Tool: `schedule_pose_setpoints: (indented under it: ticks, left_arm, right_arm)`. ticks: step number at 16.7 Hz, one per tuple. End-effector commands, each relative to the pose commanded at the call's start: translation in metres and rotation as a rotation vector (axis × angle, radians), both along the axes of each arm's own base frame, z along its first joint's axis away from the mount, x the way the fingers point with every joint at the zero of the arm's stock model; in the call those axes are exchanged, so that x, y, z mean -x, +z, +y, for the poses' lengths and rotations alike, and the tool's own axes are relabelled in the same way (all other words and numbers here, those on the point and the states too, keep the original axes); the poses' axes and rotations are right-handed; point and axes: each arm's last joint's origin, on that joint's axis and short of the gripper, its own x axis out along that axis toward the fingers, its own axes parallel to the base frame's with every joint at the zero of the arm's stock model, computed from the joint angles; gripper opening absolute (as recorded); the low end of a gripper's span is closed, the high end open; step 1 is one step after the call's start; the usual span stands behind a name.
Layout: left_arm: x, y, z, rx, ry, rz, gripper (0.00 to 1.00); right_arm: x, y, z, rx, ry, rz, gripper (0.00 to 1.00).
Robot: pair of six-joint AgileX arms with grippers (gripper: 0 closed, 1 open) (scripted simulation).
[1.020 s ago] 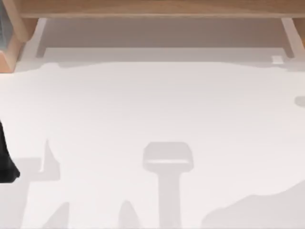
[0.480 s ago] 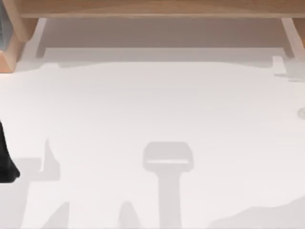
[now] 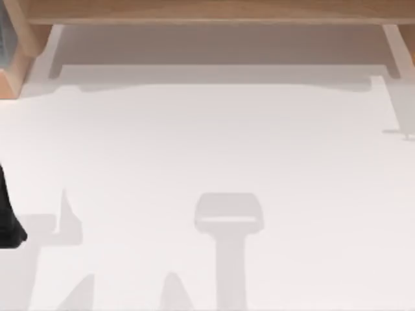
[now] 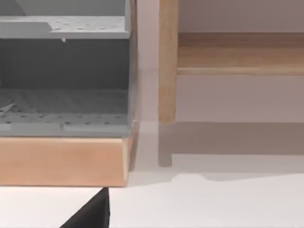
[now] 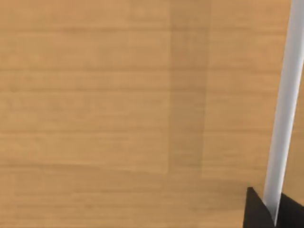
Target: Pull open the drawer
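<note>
The drawer front [image 5: 118, 118] is a light wood panel seen close up in the right wrist view. A pale bar handle [image 5: 285, 104] runs down across it. My right gripper [image 5: 275, 214] is at the lower end of that handle, with a dark finger [image 5: 256, 211] pressed against each side of the bar, shut on it. My left arm [image 3: 8, 217] is parked at the table's left edge. A dark tip of my left gripper [image 4: 92, 213] shows in the left wrist view.
A grey perforated shelf unit [image 4: 66, 95] sits on a wood base [image 4: 61, 161] at the back left, next to a wooden leg [image 4: 167, 61]. A wooden frame [image 3: 207, 11] spans the back of the white table [image 3: 207, 162].
In the top view the large shadow at the lower right has slid off to the right and a shadow has grown along the upper right edge. The left arm has not moved.
</note>
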Motion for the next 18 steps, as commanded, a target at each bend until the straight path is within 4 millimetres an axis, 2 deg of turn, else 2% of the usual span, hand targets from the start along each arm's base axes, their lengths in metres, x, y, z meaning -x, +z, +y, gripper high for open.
schedule_pose_setpoints:
  ticks: [5,7,13,17,18]
  left_arm:
    - [0.000,0.000,0.000,0.000,0.000,0.000,1.00]
    - [0.000,0.000,0.000,0.000,0.000,0.000,1.00]
    - [0.000,0.000,0.000,0.000,0.000,0.000,1.00]
    - [0.000,0.000,0.000,0.000,0.000,0.000,1.00]
    - [0.000,0.000,0.000,0.000,0.000,0.000,1.00]
  right_arm:
    - [0.002,0.000,0.000,0.001,0.001,-0.002,0.00]
    - [0.012,-0.001,-0.001,-0.003,-0.003,0.001,0.00]
    - [0.061,0.000,0.001,0.001,0.000,-0.001,0.00]
    - [0.064,0.000,0.001,0.001,0.001,-0.002,0.00]
    - [0.064,0.000,0.001,0.001,0.001,-0.002,0.08]
